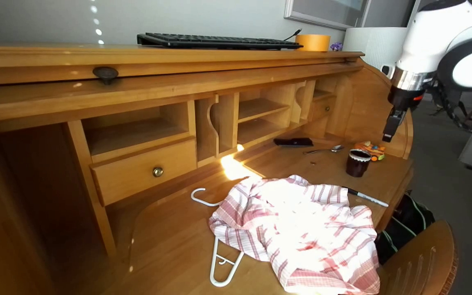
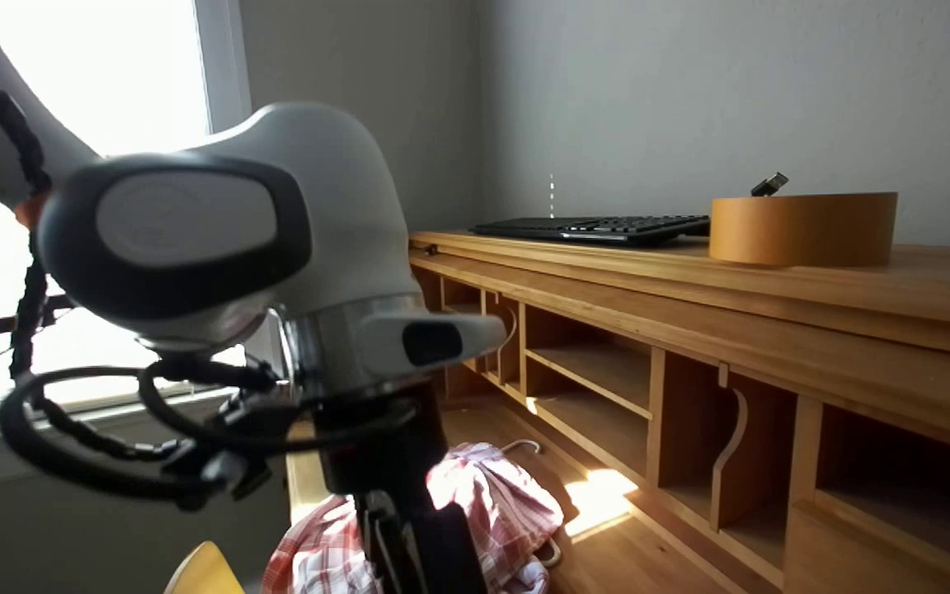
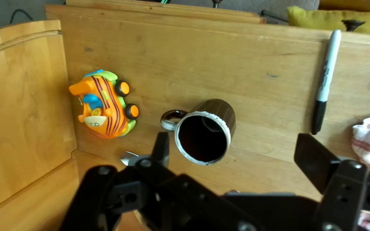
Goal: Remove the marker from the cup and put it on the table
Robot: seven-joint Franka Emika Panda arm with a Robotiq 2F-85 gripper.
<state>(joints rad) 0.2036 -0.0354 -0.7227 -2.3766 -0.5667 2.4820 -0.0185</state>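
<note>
Spread hand (image 1: 388, 136) above the cup (image 1: 357, 165)

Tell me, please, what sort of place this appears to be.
Probably a home study or office nook: there is a wooden desk with cubbyholes, a black keyboard on top of it, and an orange toy car, which hints at a home rather than a workplace.

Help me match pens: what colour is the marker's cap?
The marker's cap is black; the wrist view shows it best.
</note>
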